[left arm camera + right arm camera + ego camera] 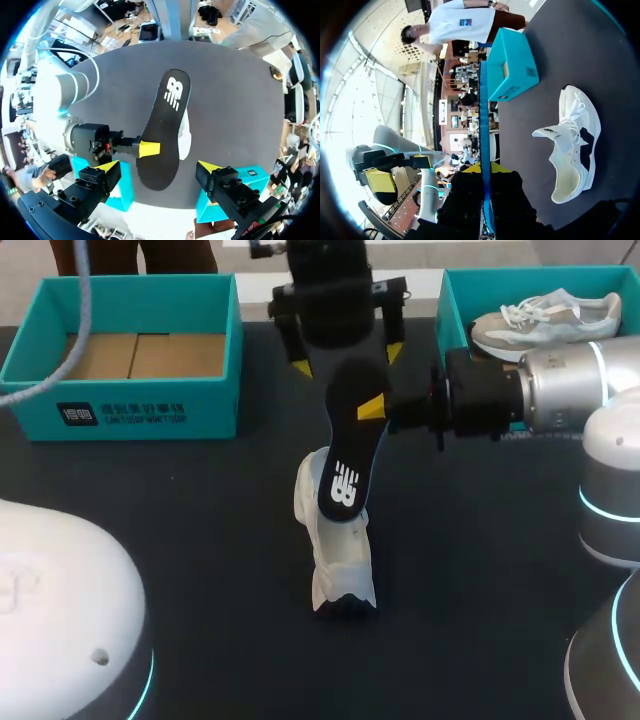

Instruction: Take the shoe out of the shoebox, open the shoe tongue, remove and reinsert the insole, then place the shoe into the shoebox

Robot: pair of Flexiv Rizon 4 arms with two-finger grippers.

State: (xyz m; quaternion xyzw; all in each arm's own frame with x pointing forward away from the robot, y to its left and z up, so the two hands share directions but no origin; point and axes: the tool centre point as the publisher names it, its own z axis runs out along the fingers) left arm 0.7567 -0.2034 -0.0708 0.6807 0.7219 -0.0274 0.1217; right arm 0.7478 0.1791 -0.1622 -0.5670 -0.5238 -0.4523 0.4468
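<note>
Clamped sidelong in right jaws: black foam insole [345,455], long axis in line with white lace-up sneaker [340,560] just below on dark counter [200,540]; overhead, left jaws apart, empty.

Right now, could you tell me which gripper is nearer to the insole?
Right. The right gripper is shut on the insole at its edge; the left gripper is open, its tips either side of it, not touching.
</note>
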